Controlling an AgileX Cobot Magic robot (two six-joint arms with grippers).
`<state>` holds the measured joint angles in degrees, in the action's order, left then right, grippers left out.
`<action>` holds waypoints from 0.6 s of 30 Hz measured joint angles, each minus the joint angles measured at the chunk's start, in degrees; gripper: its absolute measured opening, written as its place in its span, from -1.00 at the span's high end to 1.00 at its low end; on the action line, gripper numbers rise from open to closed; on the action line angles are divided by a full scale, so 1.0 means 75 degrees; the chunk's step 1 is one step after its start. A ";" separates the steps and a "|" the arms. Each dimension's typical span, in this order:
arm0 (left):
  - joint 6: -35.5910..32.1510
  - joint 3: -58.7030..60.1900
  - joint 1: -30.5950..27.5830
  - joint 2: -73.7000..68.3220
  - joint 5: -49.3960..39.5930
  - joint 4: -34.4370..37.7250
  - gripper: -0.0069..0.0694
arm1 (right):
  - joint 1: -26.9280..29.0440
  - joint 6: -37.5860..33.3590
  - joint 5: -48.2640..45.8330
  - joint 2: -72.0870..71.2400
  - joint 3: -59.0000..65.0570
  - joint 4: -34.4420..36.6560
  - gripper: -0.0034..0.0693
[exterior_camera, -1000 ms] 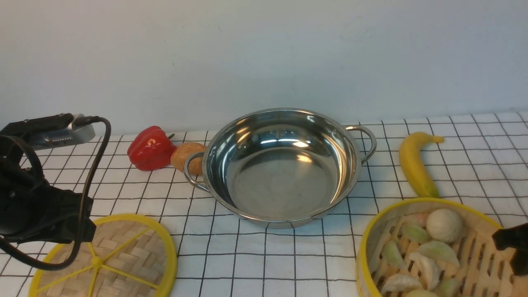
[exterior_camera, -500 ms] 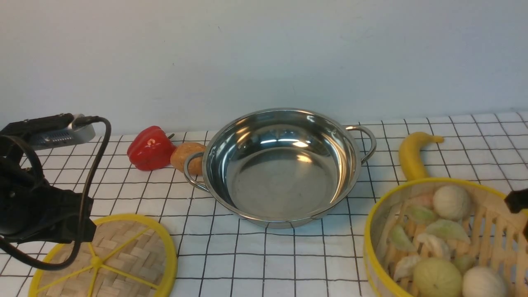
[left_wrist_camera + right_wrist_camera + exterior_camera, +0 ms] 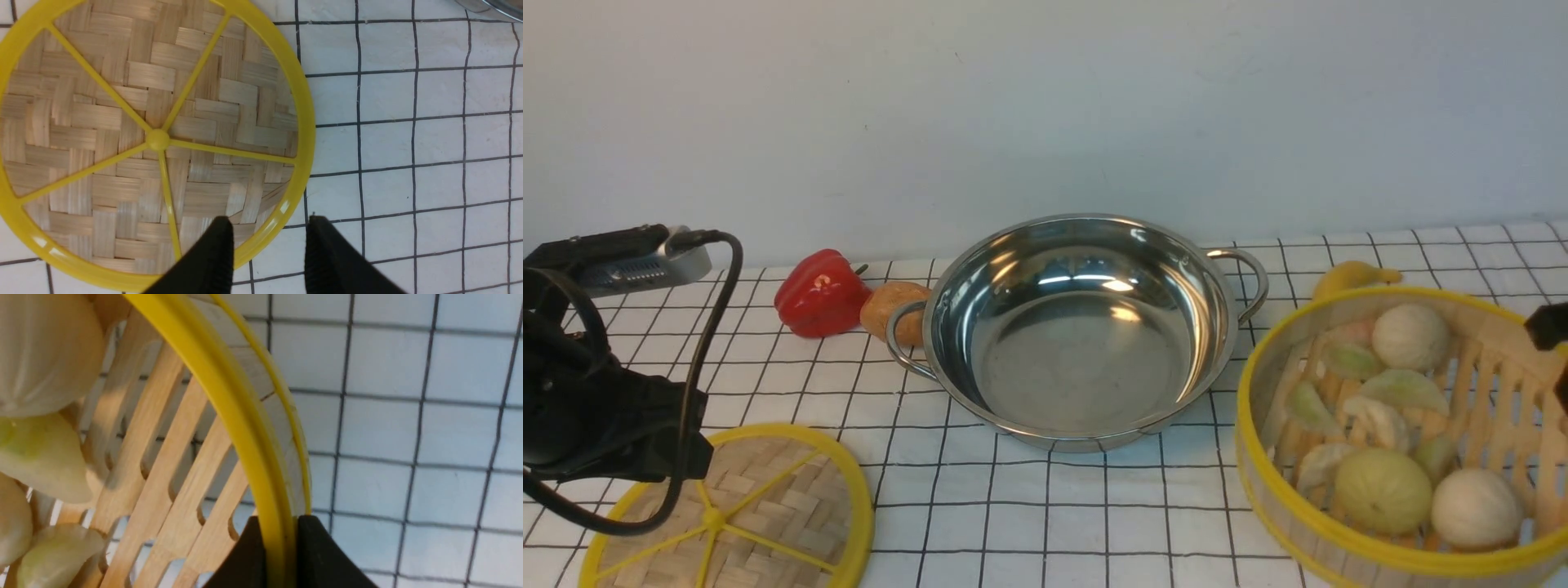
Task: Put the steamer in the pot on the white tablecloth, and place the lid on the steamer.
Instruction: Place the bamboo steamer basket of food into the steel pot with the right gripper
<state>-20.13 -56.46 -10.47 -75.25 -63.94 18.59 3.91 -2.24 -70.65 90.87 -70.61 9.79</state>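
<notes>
The right gripper [image 3: 278, 539] pinches the yellow rim of the steamer [image 3: 1286, 510], which has risen clear of the white tablecloth [image 3: 1045, 498] at near right, so transport is judged begun. The left gripper [image 3: 267, 228] hangs half open over the lid [image 3: 155, 139]. The steamer is round, with no long axis, and its mouth tips toward the robot. Farther back, the pot [image 3: 1078, 359] stands empty.

The steamer [image 3: 1245, 425], a yellow-rimmed bamboo basket of pale dumplings [image 3: 1401, 390] and buns [image 3: 1384, 490], hangs tilted at the right, its rim pinched in my right gripper [image 3: 278, 524]. The pot [image 3: 1086, 359], shiny steel with two loop handles, stands empty and upright on the white tablecloth [image 3: 1045, 514]. The lid [image 3: 768, 498], a woven disc with yellow spokes, lies flat at near left
</notes>
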 joint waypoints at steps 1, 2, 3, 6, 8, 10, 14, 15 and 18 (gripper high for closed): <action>0.0000 0.0000 0.0000 0.0000 0.0000 0.0000 0.18 | -0.0031 0.0000 0.0000 0.0015 -0.0074 0.0018 0.66; 0.0000 0.0000 0.0000 0.0000 0.0000 0.0000 0.18 | -0.0140 0.0008 0.0000 0.0068 -0.0275 0.0095 0.66; 0.0000 0.0000 0.0000 0.0000 0.0000 0.0007 0.18 | -0.0253 0.0008 0.0000 0.0137 -0.0496 0.0131 0.66; 0.0000 0.0000 0.0000 0.0000 0.0000 0.0007 0.18 | -0.0598 0.0078 -0.0010 0.0436 -0.1157 0.0223 0.66; 0.0000 0.0000 0.0000 0.0000 0.0000 0.0007 0.18 | -0.0880 0.0179 -0.0018 0.0711 -0.1735 0.0276 0.66; 0.0000 0.0000 0.0000 0.0000 0.0000 0.0007 0.18 | -0.1276 0.0298 -0.0025 0.1292 -0.2480 0.0325 0.66; 0.0000 0.0000 0.0000 0.0000 -0.0022 0.0007 0.18 | -0.1843 0.0562 -0.0046 0.2282 -0.3738 0.0339 0.66; 0.0000 0.0000 0.0000 0.0000 -0.0022 0.0007 0.18 | -0.1968 0.0624 -0.0054 0.2533 -0.4073 0.0339 0.66; 0.0000 0.0000 0.0000 0.0000 -0.0022 0.0007 0.18 | -0.2241 0.0689 -0.0059 0.3130 -0.4924 0.0462 0.66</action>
<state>-20.13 -56.46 -10.47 -75.25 -64.11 18.64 -12.91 2.93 -71.09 114.35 -107.53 13.25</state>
